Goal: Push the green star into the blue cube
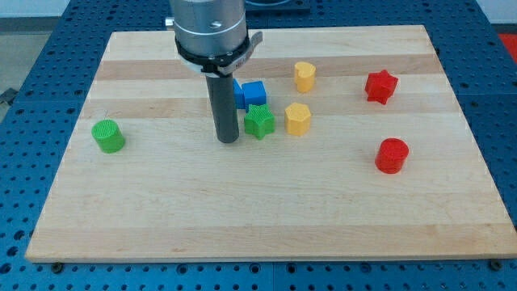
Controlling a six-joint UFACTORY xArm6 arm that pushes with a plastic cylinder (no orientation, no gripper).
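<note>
The green star [259, 121] sits near the middle of the wooden board [242, 210]. The blue cube [251, 94] lies just above it toward the view's top, touching or nearly touching it, and another blue block on its left is partly hidden by the rod. My tip [228, 140] rests on the board just to the left of the green star, a small gap away, and below-left of the blue cube.
A yellow block [298, 119] sits right of the green star. Another yellow block [304, 76] lies above it. A red star [381, 86] and a red cylinder [392, 155] are at the view's right. A green cylinder [107, 136] is at the left.
</note>
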